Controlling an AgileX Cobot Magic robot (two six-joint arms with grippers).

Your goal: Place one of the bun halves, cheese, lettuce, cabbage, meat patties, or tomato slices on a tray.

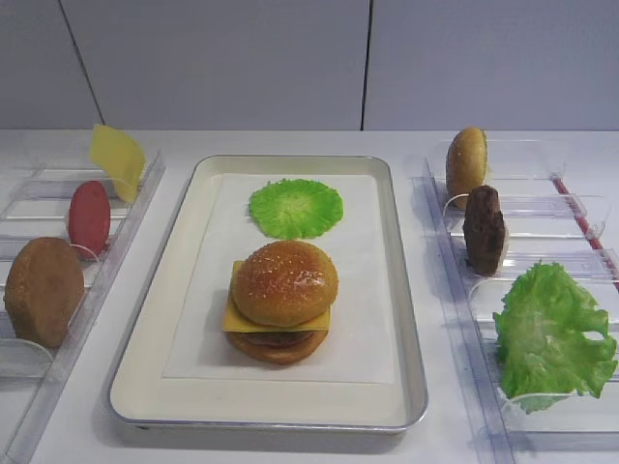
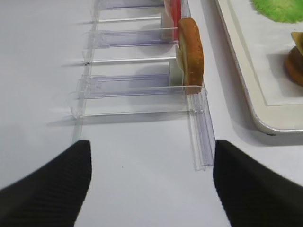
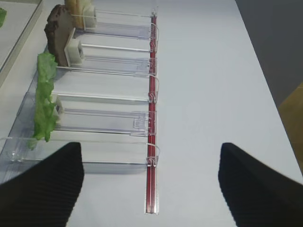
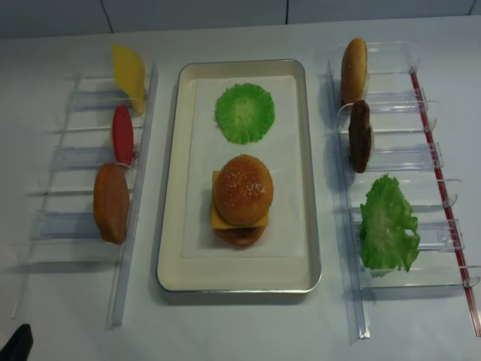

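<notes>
Filling the middle of the table, the tray (image 1: 145,382) already carries a stacked burger: bottom bun, meat patty, cheese (image 1: 235,319) and the seeded bun top (image 1: 284,280). Behind the stack on the tray lies a round cabbage leaf (image 1: 296,207). Right of the tray, a clear rack (image 4: 421,162) holds another bun (image 1: 465,162), a patty (image 1: 484,228) and lettuce (image 1: 551,333). Left of the tray stand a plain brown disc (image 1: 43,290), a tomato slice (image 1: 89,217) and a cheese slice (image 1: 117,159). So the burger looks nearly complete, with several pieces left unused. The right gripper (image 3: 150,177) and the left gripper (image 2: 151,175) are both wide apart and hold nothing.
</notes>
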